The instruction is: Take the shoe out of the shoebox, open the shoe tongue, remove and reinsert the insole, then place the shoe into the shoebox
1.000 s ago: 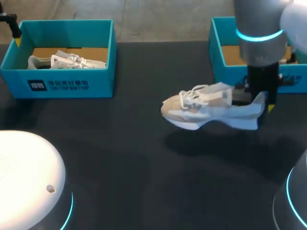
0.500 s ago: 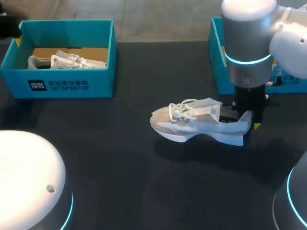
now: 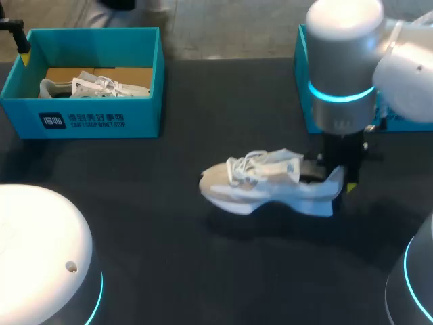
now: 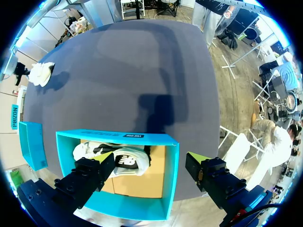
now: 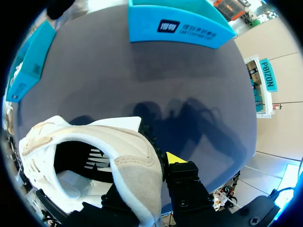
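At the far left the left shoebox (image 3: 95, 120) stands on the table (image 3: 169, 264) with a second shoe (image 3: 95, 86) lying inside it. The left pincer (image 4: 150, 166) hangs above that box with its fingers spread wide and nothing between them, as the left wrist view shows.

Near the middle of the table is the shoe (image 3: 264, 183) that the task is about. It is out of its box, with the toe pointing towards the left side and the laces (image 3: 247, 166) on top. It sits low over the table, but I cannot tell whether the sole rests on it. The right pincer (image 3: 338, 175) comes down from above and grips the shoe at the heel. In the right wrist view one finger lies outside the heel collar and the other seems to be inside the shoe's opening. Behind that arm, the right shoebox (image 3: 304, 81) is mostly hidden.

So the taking-out step looks finished, and the shoe is being set down for the tongue work. The next move probably calls for seating the sole flat. One pincer should then steady the heel while the other reaches the tongue under the laces and pulls it up and forward, clearing the way to the insole
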Controlling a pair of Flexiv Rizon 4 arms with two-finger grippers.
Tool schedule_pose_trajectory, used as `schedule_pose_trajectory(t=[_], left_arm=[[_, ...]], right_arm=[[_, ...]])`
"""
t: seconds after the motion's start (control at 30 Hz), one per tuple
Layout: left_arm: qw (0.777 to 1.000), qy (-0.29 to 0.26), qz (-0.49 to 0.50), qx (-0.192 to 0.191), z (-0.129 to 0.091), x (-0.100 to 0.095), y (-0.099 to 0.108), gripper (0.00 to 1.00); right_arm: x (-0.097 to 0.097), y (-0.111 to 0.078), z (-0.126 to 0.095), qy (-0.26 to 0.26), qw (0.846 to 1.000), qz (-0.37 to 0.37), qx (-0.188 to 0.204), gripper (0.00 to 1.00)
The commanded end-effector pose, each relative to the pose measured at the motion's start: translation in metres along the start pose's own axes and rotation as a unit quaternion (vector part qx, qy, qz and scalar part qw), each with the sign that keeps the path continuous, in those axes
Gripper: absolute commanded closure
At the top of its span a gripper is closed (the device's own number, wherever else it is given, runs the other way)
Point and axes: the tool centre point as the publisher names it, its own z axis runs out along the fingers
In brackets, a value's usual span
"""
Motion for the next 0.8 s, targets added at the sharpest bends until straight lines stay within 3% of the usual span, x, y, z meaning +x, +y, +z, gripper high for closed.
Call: schedule_pose_trajectory(t=[0.03,0.43,0.8], left_arm=[[1.000,0.001,0.000,-0.002,0.000,0.000,-0.002,0.00],[1.000,0.001,0.000,-0.002,0.000,0.000,-0.002,0.00],[1.000,0.001,0.000,-0.002,0.000,0.000,-0.002,0.00]], right_arm=[[0.032,-0.012,0.021,-0.011,1.000,-0.001,0.001,1.00],[0.068,-0.040,0.035,-0.026,1.000,-0.008,0.008,1.00],[0.087,-0.043,0.055,-0.023,0.999,-0.032,-0.004,1.00]])
